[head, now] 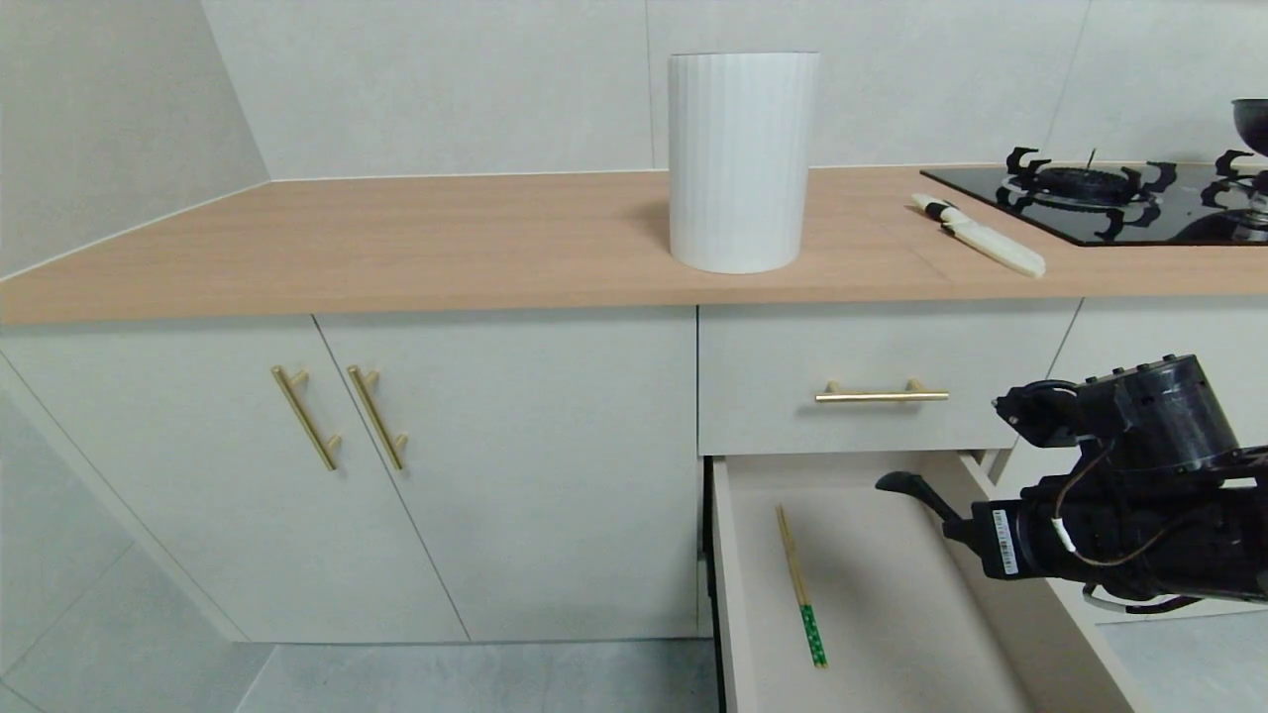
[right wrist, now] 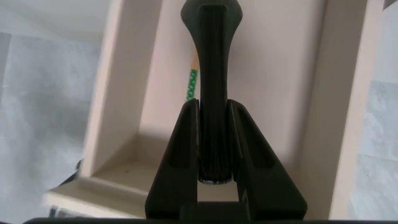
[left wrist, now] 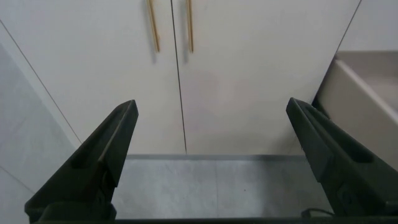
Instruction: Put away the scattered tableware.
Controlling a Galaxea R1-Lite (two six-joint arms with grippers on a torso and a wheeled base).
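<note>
Head view: right gripper [head: 953,523] holds a black utensil [head: 906,487] over the open drawer [head: 728,555], near its right wall; chopsticks [head: 797,579] lie inside; a knife [head: 981,236] lies at the right end of the counter [head: 396,238], likely light, stiff, sharp, best taken by its handle. Left wrist view: left gripper [left wrist: 210,107] spread wide, empty. Right wrist view: fingers [right wrist: 180,143] clamped on the slim, probably slippery handle.

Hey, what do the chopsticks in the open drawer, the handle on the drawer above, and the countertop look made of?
Chopsticks: likely bamboo or wood; pale tan matte shafts, green patterned painted ends.
Drawer handle: metal by the look; brushed gold bar with soft sheen.
Countertop: wood-look, matte with even grain; solid wood or laminate cannot be told.
</note>
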